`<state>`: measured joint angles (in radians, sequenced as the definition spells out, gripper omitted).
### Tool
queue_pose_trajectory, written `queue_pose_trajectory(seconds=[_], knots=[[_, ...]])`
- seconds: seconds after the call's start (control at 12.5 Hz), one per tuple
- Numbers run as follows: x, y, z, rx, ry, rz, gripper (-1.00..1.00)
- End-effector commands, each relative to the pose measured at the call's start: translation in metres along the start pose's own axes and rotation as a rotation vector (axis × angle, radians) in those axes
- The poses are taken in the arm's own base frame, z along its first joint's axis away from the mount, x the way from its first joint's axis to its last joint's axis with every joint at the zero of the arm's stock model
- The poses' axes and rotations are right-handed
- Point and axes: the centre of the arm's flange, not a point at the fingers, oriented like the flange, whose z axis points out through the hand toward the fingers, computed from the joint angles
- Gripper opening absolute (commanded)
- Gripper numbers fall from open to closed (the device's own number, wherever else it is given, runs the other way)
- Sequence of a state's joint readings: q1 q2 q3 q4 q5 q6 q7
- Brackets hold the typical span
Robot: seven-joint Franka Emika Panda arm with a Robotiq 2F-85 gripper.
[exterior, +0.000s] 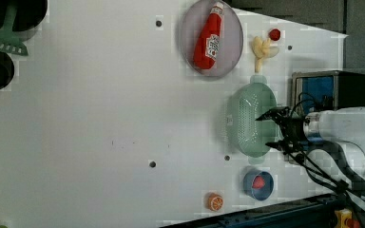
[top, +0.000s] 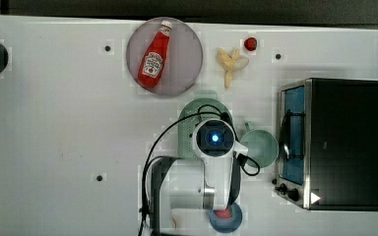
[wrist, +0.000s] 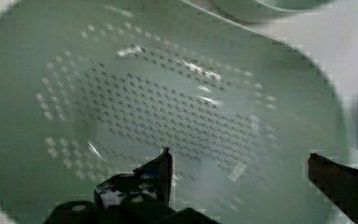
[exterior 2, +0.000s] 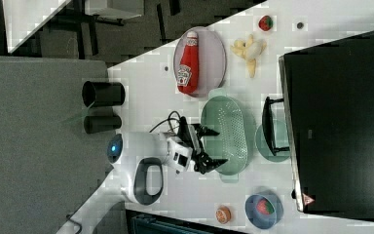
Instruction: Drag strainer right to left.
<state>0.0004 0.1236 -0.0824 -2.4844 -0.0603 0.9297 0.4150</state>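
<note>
Open gripper [exterior: 268,129] poised over the empty strainer [exterior: 247,118].

A ketchup bottle [top: 154,55] was seen lying on a round grey plate [top: 187,59], and a red item sat in a blue bowl [exterior: 254,189] near the table's [top: 54,123] edge. The mint cup [top: 261,147] was seen just beside the strainer, between it and the oven [top: 344,142]; what it held could not be told. The strainer lay mid-table below the plate in the top view, nothing resting on its holed bottom. The gripper's fingers [wrist: 161,170] were spread wide and gripped nothing, held above the strainer's bowl in the wrist view, at the strainer's right rim in the left view.
</note>
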Motion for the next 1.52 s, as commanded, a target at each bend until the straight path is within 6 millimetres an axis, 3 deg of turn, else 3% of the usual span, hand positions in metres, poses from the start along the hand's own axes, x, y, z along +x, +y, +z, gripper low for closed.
queue_pose_trajectory(seconds=[0.08,0.24,0.56,0.8,1.52], knots=[[-0.009,-0.024,-0.008,0.106,0.029,0.175,1.00],[-0.017,-0.031,0.026,0.109,0.023,0.251,1.00],[-0.030,-0.036,0.065,0.116,0.018,0.244,1.00],[-0.039,-0.040,0.069,0.115,0.009,0.247,1.00],[-0.114,-0.060,0.066,0.122,-0.042,0.305,1.00]])
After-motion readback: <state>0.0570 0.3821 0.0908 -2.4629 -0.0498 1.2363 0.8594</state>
